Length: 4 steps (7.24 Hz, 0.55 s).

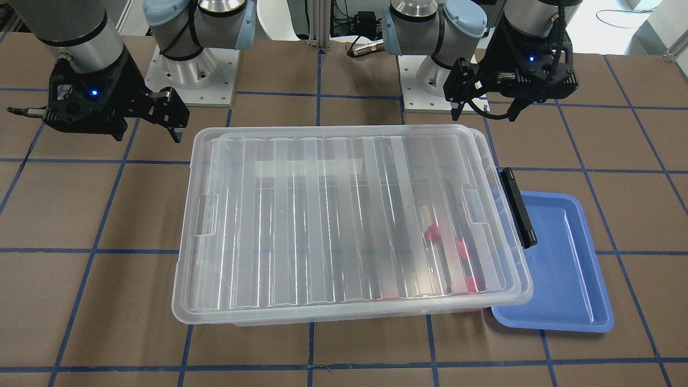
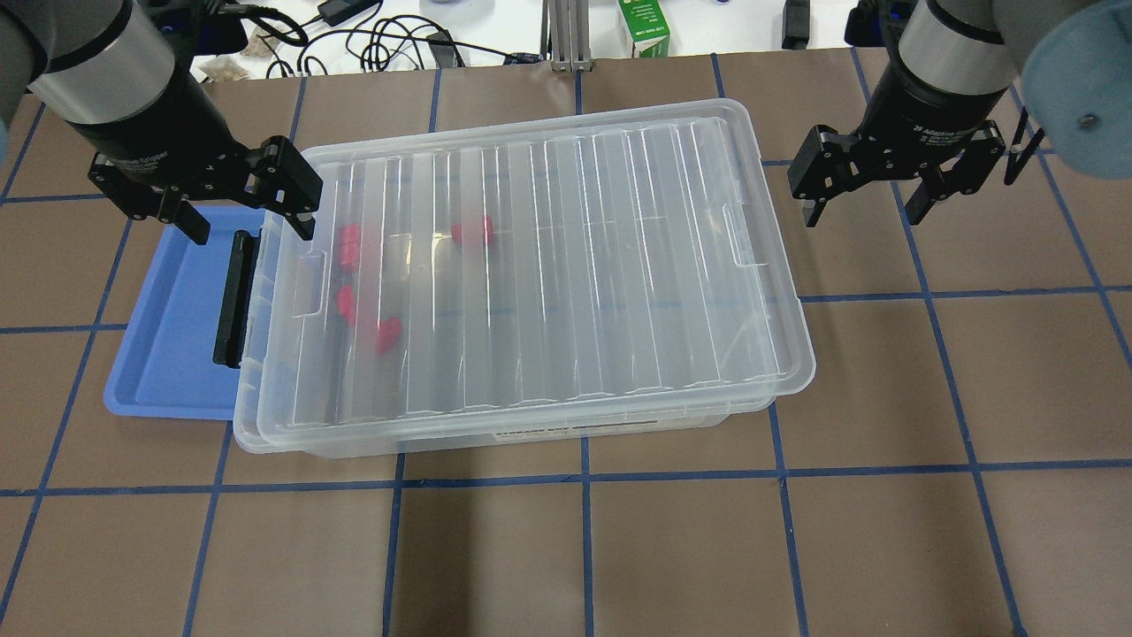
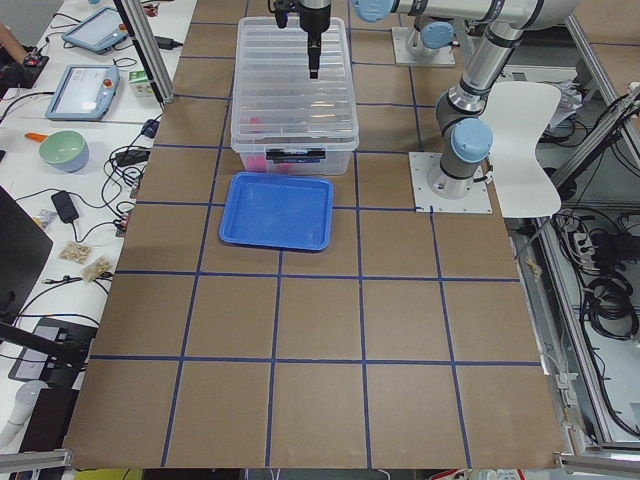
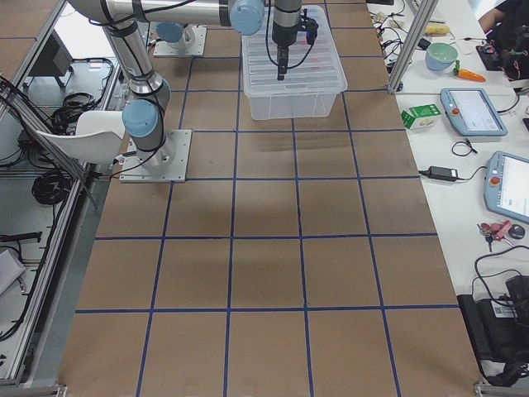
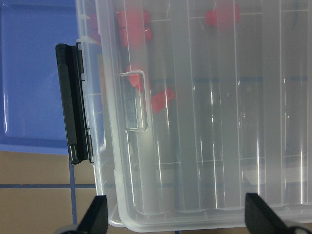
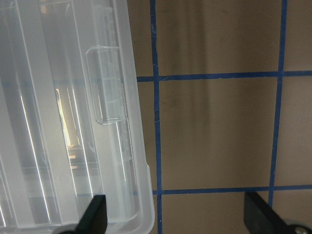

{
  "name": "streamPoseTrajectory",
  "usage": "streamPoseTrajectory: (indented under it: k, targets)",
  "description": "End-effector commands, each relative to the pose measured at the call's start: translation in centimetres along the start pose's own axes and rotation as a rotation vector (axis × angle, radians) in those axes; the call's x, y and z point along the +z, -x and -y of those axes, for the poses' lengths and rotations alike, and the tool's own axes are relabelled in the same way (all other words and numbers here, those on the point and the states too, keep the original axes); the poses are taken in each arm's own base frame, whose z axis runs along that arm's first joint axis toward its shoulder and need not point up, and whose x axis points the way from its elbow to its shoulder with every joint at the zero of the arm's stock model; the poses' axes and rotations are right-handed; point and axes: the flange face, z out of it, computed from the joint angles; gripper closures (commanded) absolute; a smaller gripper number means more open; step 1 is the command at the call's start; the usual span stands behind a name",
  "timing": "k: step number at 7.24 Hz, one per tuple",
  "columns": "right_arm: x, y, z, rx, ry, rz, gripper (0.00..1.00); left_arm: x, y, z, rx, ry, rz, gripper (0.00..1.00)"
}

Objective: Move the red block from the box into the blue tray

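The clear box (image 2: 548, 265) lies mid-table with its ribbed lid on and a black clip handle (image 2: 234, 296) at its left end. Several red blocks show through the lid near that end, such as one in the overhead view (image 2: 471, 232) and one in the front view (image 1: 432, 234). The blue tray (image 2: 168, 318) sits empty against the clip end, partly under the box's rim. My left gripper (image 2: 250, 228) is open and empty above the clip end; its wrist view (image 5: 175, 219) looks down on the clip and blocks. My right gripper (image 2: 862, 215) is open and empty over bare table beside the box's other end.
The robot bases (image 1: 193, 70) stand at the table's near edge behind the box. A green carton (image 2: 643, 26) and cables lie on the bench beyond the table. Blue tape lines grid the brown tabletop (image 2: 672, 548).
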Motion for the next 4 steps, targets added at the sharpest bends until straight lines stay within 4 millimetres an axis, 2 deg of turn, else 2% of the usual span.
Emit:
streamPoseTrajectory:
  k: [1,2,3,4]
  targets:
    - [0.5,-0.1,0.3,0.0,0.007,-0.005,0.0,0.0,0.0,0.0,0.003,0.002,-0.001,0.0]
    - [1.8,-0.2,1.0,0.003,0.03,-0.003,0.0,0.1,0.0,0.0,0.003,0.005,0.0,0.0]
    - [4.3,-0.2,3.6,0.008,0.023,0.001,0.0,0.1,0.0,0.0,0.002,0.003,0.002,0.0]
    - [4.8,0.1,5.5,0.005,-0.055,0.006,0.0,0.1,0.0,0.0,0.0,0.003,0.002,0.0]
